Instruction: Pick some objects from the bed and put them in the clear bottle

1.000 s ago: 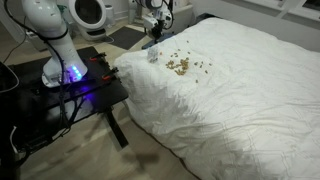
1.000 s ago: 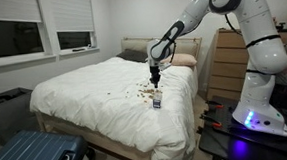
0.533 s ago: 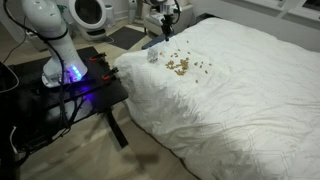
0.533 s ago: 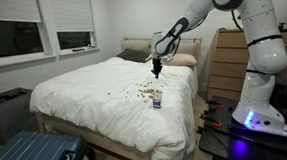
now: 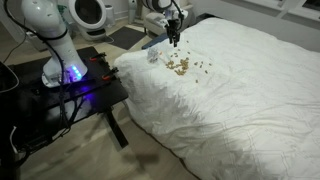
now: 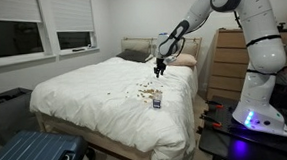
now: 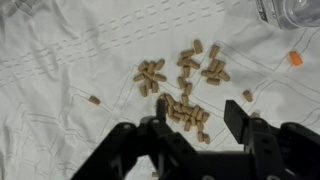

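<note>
While the gripper (image 7: 195, 118) hangs over the bed (image 7: 60, 60) with jaws apart and empty, the objects (image 7: 185, 85) lie clustered near the clear bottle (image 7: 290, 12), between it and the gripper. Risk: such tiny pellets may slip the fingers, or a deep closure may pinch duvet and scatter them.

No writing, label, brand, number or sign can be read in any of the views. The part of the clear bottle (image 7: 290, 10) that shows in the wrist view, lying on the bed (image 7: 60, 60), carries nothing legible. In both exterior views the bottle is too small on the bed to tell any marking.
</note>
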You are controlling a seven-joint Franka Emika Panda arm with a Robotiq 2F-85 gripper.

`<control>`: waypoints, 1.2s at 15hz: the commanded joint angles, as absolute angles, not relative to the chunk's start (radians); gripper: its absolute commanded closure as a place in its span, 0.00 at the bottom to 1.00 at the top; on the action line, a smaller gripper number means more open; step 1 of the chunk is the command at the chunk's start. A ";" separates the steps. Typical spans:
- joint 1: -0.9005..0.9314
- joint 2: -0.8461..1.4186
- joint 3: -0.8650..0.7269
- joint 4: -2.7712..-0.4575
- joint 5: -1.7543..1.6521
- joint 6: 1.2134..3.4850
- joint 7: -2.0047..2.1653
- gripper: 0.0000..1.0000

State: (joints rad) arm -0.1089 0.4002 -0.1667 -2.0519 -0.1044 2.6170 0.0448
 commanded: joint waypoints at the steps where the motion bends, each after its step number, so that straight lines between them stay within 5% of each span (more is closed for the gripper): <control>1: -0.118 0.436 -0.160 -2.036 -0.094 2.649 0.042 0.05; 18: -0.208 0.729 -0.074 -1.823 -0.019 2.682 -0.066 0.00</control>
